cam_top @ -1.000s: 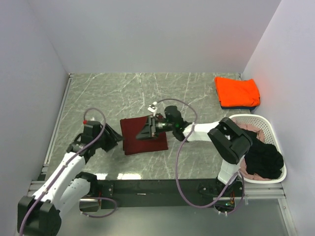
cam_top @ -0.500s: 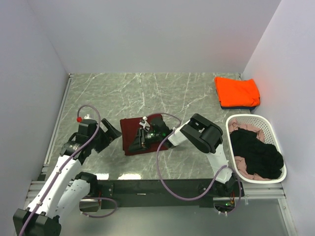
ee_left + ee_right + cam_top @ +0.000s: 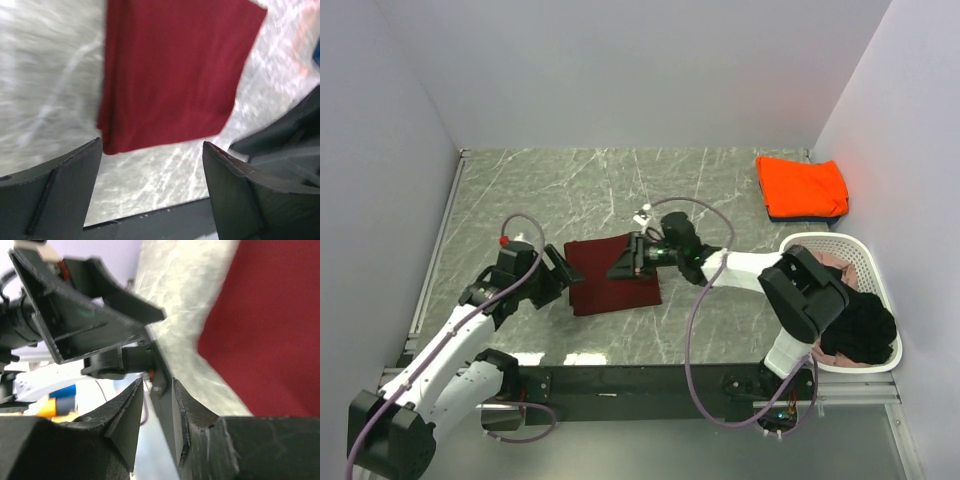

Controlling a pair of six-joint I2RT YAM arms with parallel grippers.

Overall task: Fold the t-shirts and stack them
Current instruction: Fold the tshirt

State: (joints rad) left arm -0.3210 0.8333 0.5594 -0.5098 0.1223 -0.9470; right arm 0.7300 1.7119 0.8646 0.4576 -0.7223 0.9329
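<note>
A dark maroon t-shirt (image 3: 615,278) is seen folded into a flat rectangle on the marbled bench (image 3: 570,190), about midway across and towards the near edge. The left tool (image 3: 568,282) is held just at the shirt's left edge, low over the bench. In the left wrist view its fingers (image 3: 65,195) are spread wide with nothing between them, and one corner of the maroon cloth is framed in the gap.

The right tool (image 3: 618,268) is stretched in from the right over the far-right part of the same shirt, pointing left. In the right wrist view its fingers (image 3: 125,415) are set narrowly apart, with only a thin gap between them. No cloth is seen in that gap, and the maroon cloth lies off to the right of them. The fingertips are above the shirt and do not touch it.

In the far right corner of the bench a bright orange t-shirt (image 3: 802,185) is laid folded on top of a dark blue t-shirt (image 3: 785,214), of which only a thin edge is shown at the near side. At the near right a white perforated basket (image 3: 820,238) is placed beside the right arm. A black t-shirt (image 3: 860,325) is bunched inside it, and a pale pink t-shirt (image 3: 832,262) is partly shown at the basket's far side.
</note>
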